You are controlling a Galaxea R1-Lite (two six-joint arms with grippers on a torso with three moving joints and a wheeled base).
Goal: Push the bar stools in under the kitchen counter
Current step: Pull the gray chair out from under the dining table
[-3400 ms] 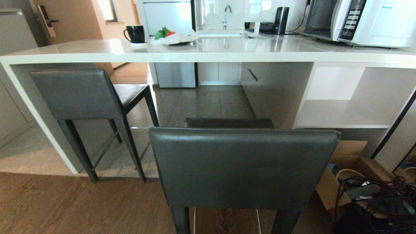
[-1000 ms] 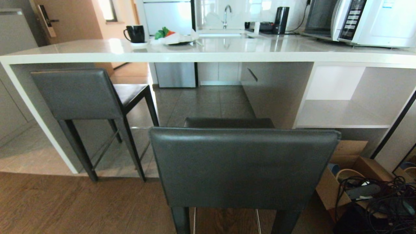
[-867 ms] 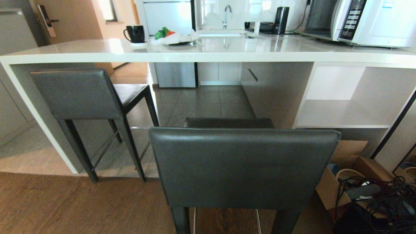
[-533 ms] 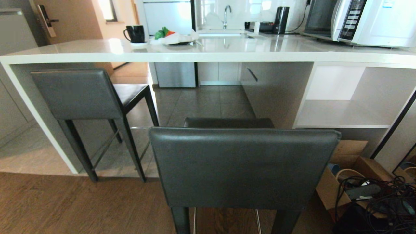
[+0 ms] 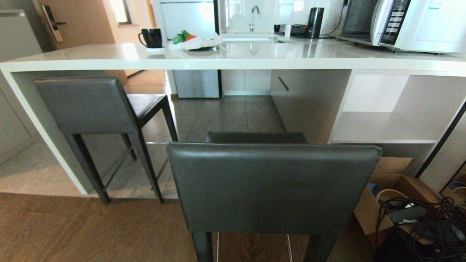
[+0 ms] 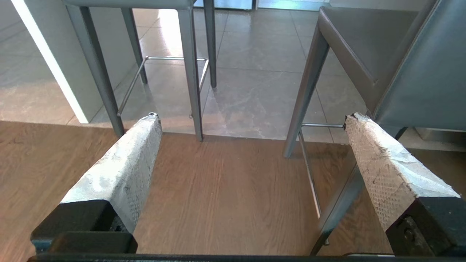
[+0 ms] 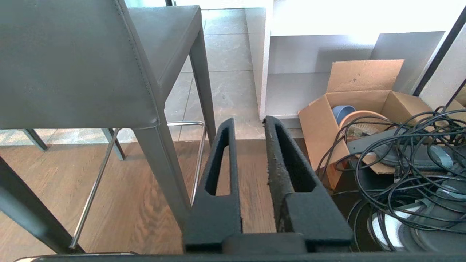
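Observation:
Two bar stools face the kitchen counter [image 5: 233, 60]. The left stool [image 5: 85, 105] stands at the counter's edge, its seat partly beneath the white top. The nearer stool [image 5: 271, 187] stands back on the wood floor, with its backrest close in front of me. Neither gripper shows in the head view. In the left wrist view my left gripper [image 6: 252, 118] is wide open and empty over the floor, with the near stool [image 6: 418, 72] beside one finger. My right gripper [image 7: 249, 122] is empty, with a narrow gap between its fingers, next to that stool's leg [image 7: 164, 171].
A cardboard box [image 5: 386, 189] and a tangle of black cables [image 5: 426, 222] lie on the floor at the right. The counter's white side panel [image 5: 43, 131] stands left of the far stool. A black mug [image 5: 151, 37], a plate of food [image 5: 196, 43] and a microwave [image 5: 404, 22] sit on the counter.

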